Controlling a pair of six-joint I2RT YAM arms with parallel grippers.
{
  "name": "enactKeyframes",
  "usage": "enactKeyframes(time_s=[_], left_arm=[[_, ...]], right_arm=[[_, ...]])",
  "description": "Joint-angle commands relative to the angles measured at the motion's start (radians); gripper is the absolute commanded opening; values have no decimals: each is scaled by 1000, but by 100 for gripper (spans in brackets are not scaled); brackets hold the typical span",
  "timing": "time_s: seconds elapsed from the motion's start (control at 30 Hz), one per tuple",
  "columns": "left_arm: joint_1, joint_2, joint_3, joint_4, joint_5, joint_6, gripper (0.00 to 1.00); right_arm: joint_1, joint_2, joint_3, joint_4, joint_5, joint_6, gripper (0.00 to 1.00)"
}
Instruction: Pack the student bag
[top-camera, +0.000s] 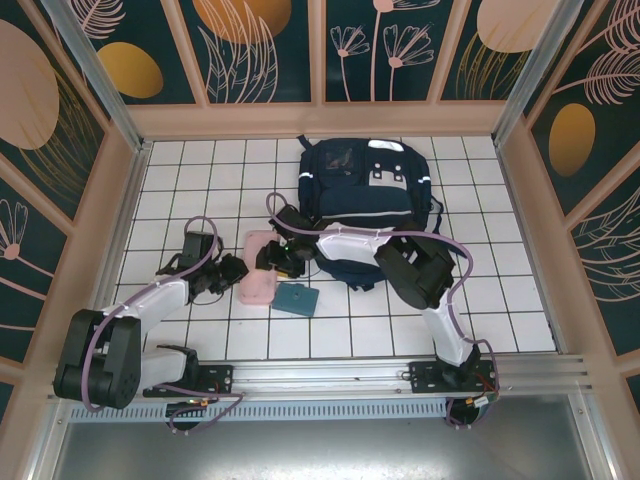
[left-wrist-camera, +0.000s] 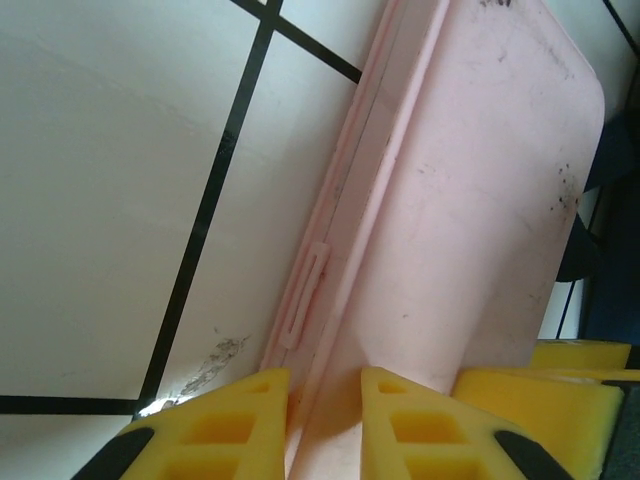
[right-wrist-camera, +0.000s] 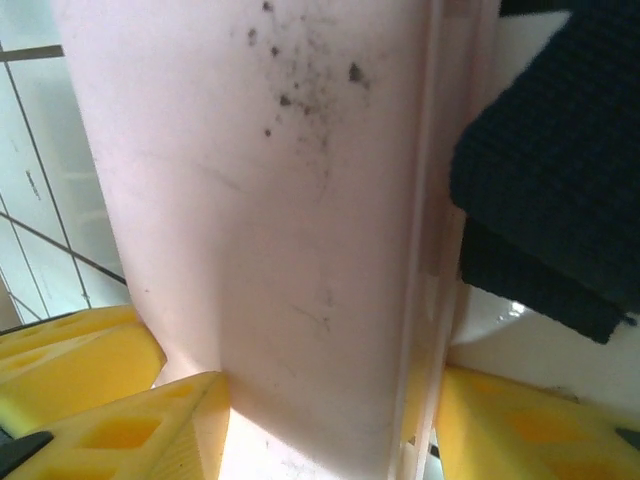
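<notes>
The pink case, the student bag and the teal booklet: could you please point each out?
pink case (top-camera: 260, 285), top external view, flat face.
student bag (top-camera: 362, 200), top external view, front panel.
teal booklet (top-camera: 297, 299), top external view, cover.

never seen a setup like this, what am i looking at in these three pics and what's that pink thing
The overhead picture shows two robot arms bolted at the near edge of a white tiled table. The other two pictures come from cameras on each arm's wrist, so the yellow shapes there are the arm's own fingers. On the table lie a navy backpack, the student bag to be packed, a flat pink plastic case and a small teal booklet. The left end effector has its fingers on either side of the case's edge, and the right end effector straddles the case as well. So both arms are gripping the pink case together.
</notes>
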Motion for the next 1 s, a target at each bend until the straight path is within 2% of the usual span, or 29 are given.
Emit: enactKeyframes(time_s=[0.0, 0.17, 0.27, 0.4, 0.6, 0.7, 0.97], left_arm=[[-2, 42, -66, -32, -21, -29, 20], [-2, 37, -76, -14, -15, -48, 21], [-1, 35, -74, -12, -15, -55, 23], [-1, 27, -62, -21, -18, -57, 26], [-1, 15, -57, -32, -23, -55, 28], [-1, 13, -58, -38, -23, -58, 29], [3, -50, -85, -15, -6, -122, 44]], right_arm=[[1, 1, 17, 156, -115, -45, 53], [-7, -105, -60, 304, -152, -72, 52], [-12, -144, -81, 320, -153, -75, 52], [-13, -129, -65, 261, -142, -65, 50], [-4, -105, -82, 282, -142, -31, 47], [-2, -107, -112, 346, -157, -9, 45], [-6, -157, -199, 492, -135, 42, 46]])
